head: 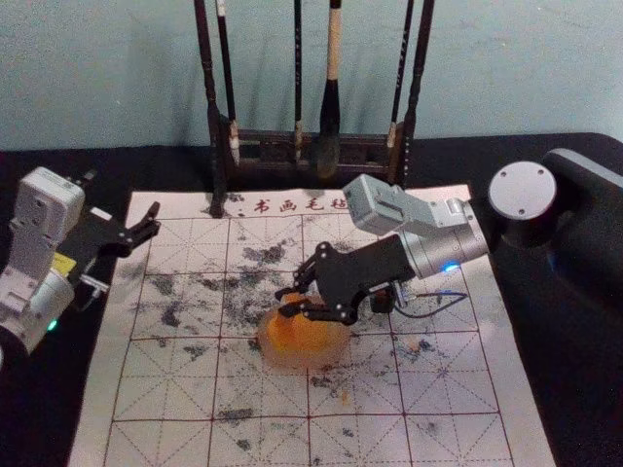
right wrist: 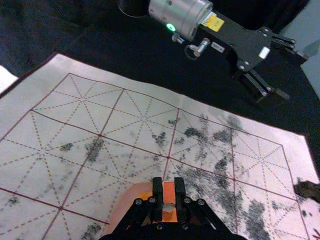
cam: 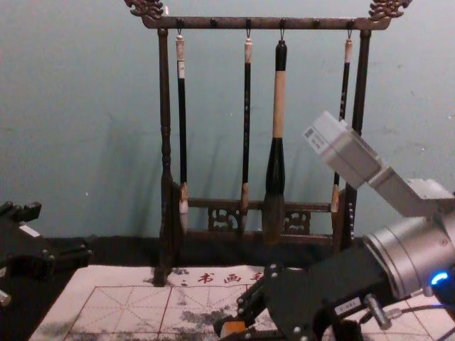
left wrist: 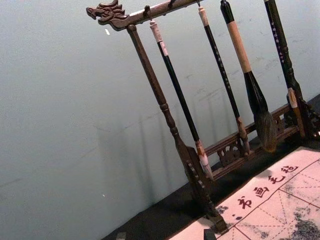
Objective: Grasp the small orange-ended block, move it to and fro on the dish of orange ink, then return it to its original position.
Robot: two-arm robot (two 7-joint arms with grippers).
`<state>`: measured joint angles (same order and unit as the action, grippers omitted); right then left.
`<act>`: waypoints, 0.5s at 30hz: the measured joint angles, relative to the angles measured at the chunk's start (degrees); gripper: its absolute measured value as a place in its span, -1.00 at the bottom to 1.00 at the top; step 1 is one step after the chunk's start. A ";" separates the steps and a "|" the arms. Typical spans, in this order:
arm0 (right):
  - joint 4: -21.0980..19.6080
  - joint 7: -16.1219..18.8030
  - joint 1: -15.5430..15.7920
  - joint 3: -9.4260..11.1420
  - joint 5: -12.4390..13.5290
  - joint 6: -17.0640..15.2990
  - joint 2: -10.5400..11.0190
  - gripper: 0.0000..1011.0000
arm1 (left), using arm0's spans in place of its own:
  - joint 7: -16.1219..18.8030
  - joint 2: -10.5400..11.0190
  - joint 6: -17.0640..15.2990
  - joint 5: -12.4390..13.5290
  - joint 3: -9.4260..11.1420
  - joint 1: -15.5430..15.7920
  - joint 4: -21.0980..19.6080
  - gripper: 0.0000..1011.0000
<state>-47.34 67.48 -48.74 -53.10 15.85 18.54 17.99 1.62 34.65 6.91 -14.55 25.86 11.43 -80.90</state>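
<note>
My right gripper (head: 285, 303) is over the dish of orange ink (head: 304, 352) near the middle of the mat. In the right wrist view, the gripper (right wrist: 169, 192) is shut on the small block (right wrist: 169, 192), whose orange face shows between the fingertips; the pinkish dish (right wrist: 121, 201) lies below it, partly hidden by the fingers. The block (cam: 233, 328) also shows orange in the chest view. Whether its lower end touches the ink cannot be told. Parked at the left, my left gripper (head: 136, 226) stands open and holds nothing; its fingertips (left wrist: 121, 235) edge into the left wrist view.
A dark wooden rack (cam: 266, 23) with several hanging brushes stands at the back. The gridded mat (head: 161, 389) has black ink smudges and lies on a black tablecloth (head: 58, 409). A dark object (right wrist: 307, 190) rests at the mat's edge in the right wrist view.
</note>
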 joint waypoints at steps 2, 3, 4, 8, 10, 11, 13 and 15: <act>0.48 -0.25 -0.21 0.19 -0.24 0.12 -0.11 -0.73 | 0.00 0.00 0.00 0.00 0.00 0.00 0.00 0.98; 0.48 -0.25 -0.21 0.19 -0.24 0.12 -0.11 -0.73 | 0.00 0.00 0.00 0.00 0.00 0.00 0.00 0.98; 0.72 -0.37 -0.33 0.32 -0.37 0.16 -0.15 -0.73 | 0.00 0.00 0.00 0.00 0.00 0.00 0.00 0.98; 0.80 -0.69 -0.41 0.63 -0.66 0.18 -0.04 -0.73 | 0.00 0.00 0.00 0.00 0.00 0.00 0.00 0.98; 0.73 -0.76 -0.42 0.71 -0.81 0.17 0.07 -0.73 | 0.00 0.00 0.00 0.00 0.00 0.00 0.00 0.98; 0.60 -0.85 -0.41 0.77 -0.94 0.14 0.24 -0.73 | 0.00 0.00 0.00 0.00 0.00 0.00 0.00 0.98; 0.41 -0.94 -0.35 0.84 -1.05 0.10 0.40 -0.73 | 0.00 0.00 0.00 0.00 0.00 0.00 0.00 0.98; 0.08 -1.06 -0.19 0.92 -1.19 -0.04 0.69 -0.73 | 0.00 0.00 0.00 0.00 0.00 0.00 0.00 0.98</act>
<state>-47.26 66.42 -48.94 -52.18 14.66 18.50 18.68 1.62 34.65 6.91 -14.55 25.86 11.43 -80.90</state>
